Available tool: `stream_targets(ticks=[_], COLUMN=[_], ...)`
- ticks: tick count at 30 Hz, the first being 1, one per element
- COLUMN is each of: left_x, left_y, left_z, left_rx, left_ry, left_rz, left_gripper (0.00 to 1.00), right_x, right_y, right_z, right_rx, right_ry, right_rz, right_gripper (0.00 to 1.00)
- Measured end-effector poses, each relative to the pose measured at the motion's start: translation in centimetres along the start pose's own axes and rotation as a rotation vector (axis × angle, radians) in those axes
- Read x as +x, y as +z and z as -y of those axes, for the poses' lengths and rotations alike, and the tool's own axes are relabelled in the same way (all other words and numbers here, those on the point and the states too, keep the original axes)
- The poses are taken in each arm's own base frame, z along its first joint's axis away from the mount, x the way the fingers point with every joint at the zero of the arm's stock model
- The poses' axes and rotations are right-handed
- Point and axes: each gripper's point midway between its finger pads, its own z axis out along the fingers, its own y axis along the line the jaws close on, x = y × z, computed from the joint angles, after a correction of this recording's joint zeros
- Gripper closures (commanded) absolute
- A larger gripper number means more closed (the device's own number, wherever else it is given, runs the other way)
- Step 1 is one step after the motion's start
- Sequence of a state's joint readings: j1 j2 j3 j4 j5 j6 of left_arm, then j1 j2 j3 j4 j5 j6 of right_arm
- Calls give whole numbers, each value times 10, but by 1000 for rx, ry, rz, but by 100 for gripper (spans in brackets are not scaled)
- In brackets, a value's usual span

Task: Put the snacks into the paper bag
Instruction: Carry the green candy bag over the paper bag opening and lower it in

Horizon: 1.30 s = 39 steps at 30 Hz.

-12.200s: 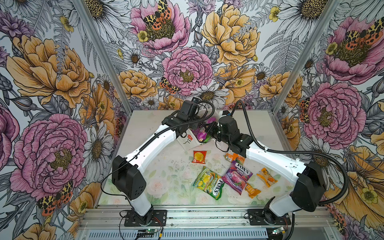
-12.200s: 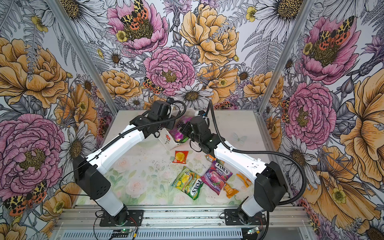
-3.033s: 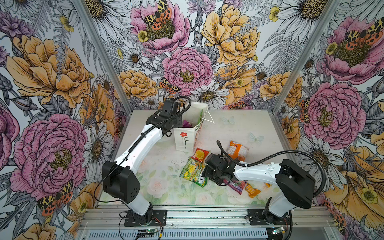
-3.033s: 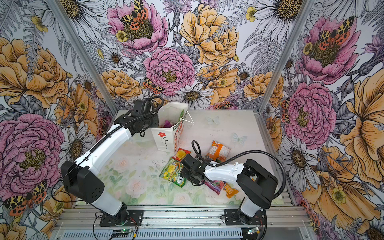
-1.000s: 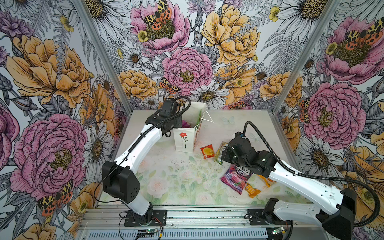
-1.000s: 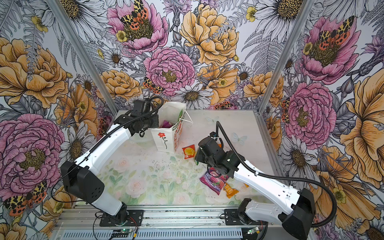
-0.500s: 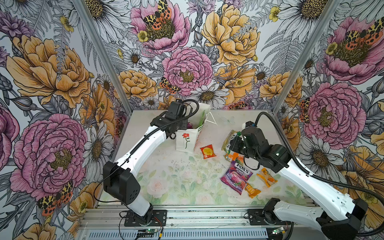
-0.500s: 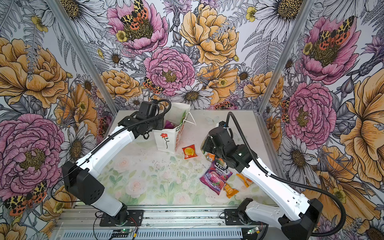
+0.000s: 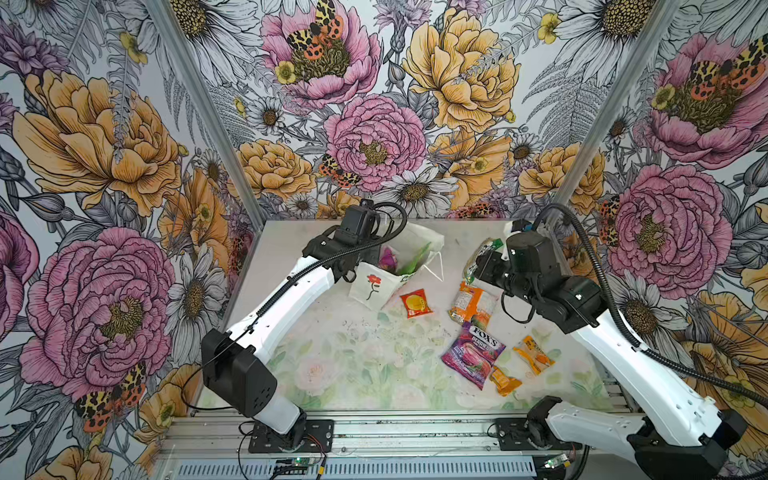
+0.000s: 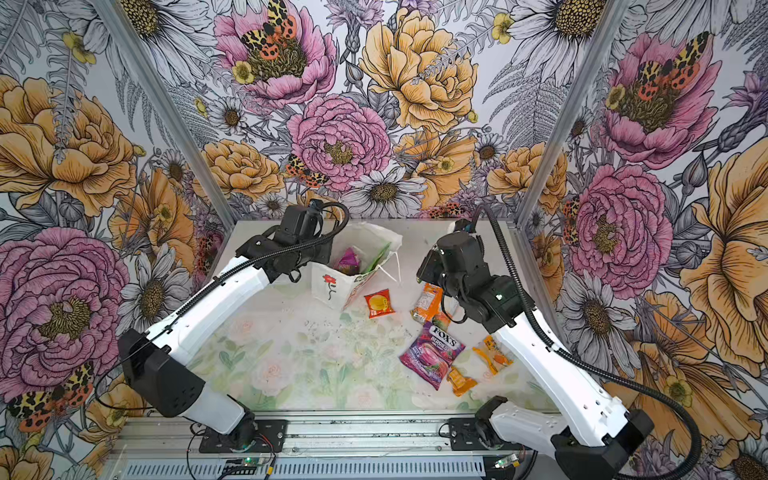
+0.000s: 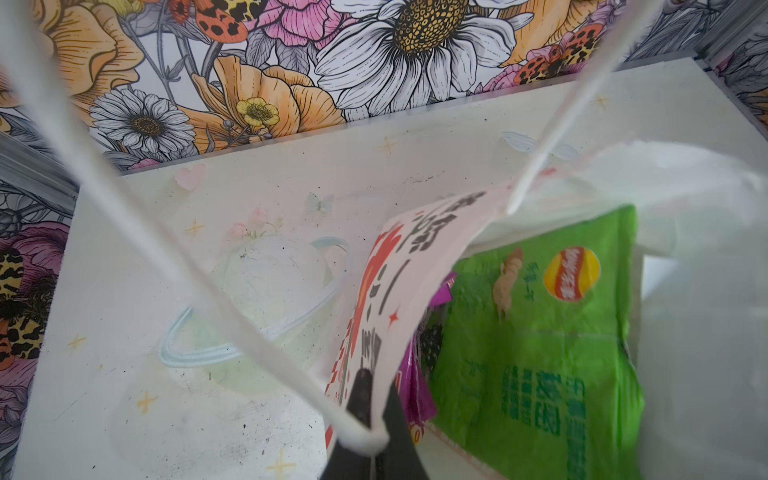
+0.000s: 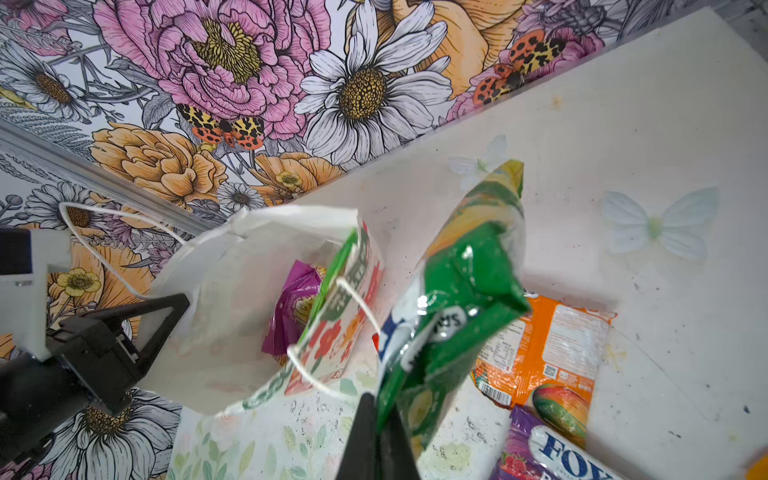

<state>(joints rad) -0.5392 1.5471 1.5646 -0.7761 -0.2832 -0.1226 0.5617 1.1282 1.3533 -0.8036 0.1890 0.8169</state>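
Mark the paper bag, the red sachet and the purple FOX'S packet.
paper bag [image 9: 365, 293]: in a top view, front panel.
red sachet [image 9: 415, 303]: in a top view, its middle.
purple FOX'S packet [image 9: 473, 353]: in a top view, its middle.

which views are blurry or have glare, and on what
Left wrist view: the cord handle near the lens is out of focus, the big green packet sharp. Right wrist view: glare spots on the held green-yellow packet. Both top views: evenly lit, sharp.
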Motion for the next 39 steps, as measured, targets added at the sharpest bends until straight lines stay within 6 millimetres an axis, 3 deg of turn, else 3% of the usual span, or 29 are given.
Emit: stream_targets(ticks=[13, 20, 25, 34, 39], left_x=[2, 2, 2, 2, 2], left_y=[-4, -4, -4, -4, -4], left_z=[5, 6, 6, 6, 6], left_rx=[36, 41, 41, 41, 40], left_ry=[1, 1, 1, 1, 1], left_rz=[-11, -12, -12, -12, -12], left_gripper=[100, 100, 100, 100, 100], right_x=[-31, -55, -59, -43, -21], right_y=[-5, -13, -17, -34, -27], right_z=[-3, -33, -61, -132, -161], right_rx=[8, -73, -138, -312, -371], right_ry=[1, 8, -13, -130, -171], right_rz=[54, 77, 73, 27, -35], right_gripper=[100, 100, 100, 100, 100])
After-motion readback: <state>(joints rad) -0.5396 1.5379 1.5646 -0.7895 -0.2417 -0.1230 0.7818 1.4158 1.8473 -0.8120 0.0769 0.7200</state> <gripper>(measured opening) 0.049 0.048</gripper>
